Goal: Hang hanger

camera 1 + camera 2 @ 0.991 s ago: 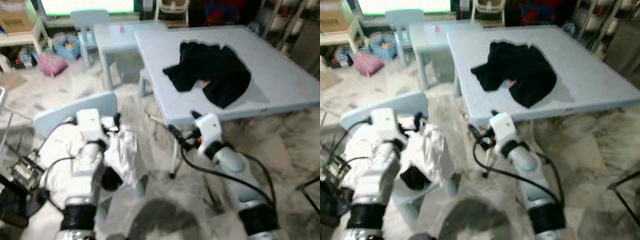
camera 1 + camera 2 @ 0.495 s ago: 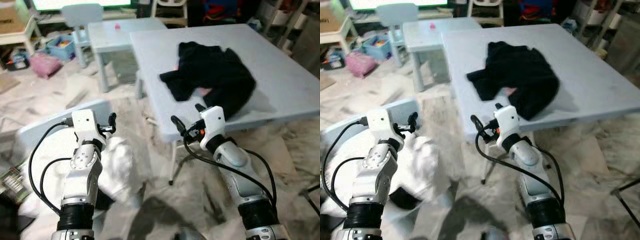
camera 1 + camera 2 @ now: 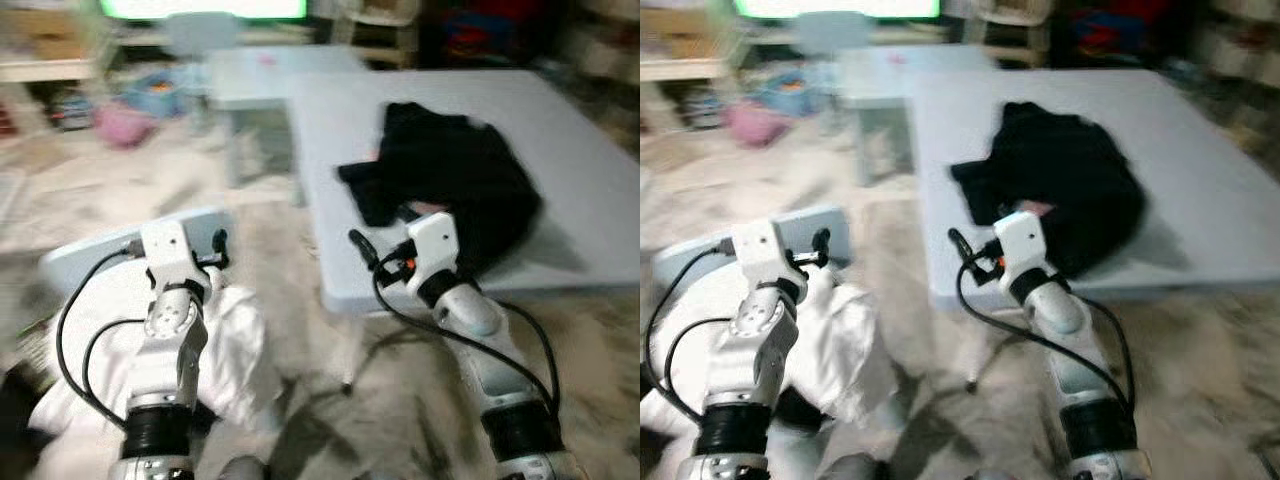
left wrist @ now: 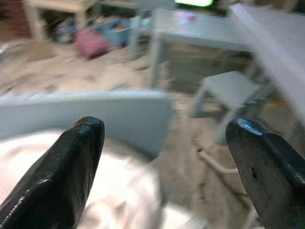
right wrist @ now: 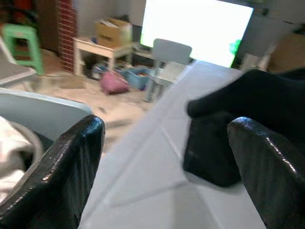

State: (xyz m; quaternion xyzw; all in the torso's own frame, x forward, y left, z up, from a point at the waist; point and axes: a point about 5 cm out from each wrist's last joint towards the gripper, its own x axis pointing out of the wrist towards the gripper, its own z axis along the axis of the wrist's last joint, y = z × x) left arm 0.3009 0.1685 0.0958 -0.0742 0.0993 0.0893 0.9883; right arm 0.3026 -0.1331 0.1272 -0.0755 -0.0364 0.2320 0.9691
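A: Materials and shapes?
B: Pale grey worktop (image 3: 600, 190), flat, matte, square-cornered. On it a black garment (image 3: 455, 180), soft and crumpled in a heap (a pink patch shows at its near edge). White crumpled cloth (image 3: 235, 350) lies low on the left, beside a light blue panel (image 3: 110, 250). Views are blurred.

A: The hanger, its axis?
B: Cannot make out a hanger or its direction; the pink patch under the garment is too blurred to identify.

A: Pincers?
B: Left pincer (image 4: 164, 157) released, black fingers (image 4: 71, 171) wide apart, over the white cloth. Right pincer (image 5: 164, 157) released too, at the worktop's near edge, aimed at the garment, holding nothing.
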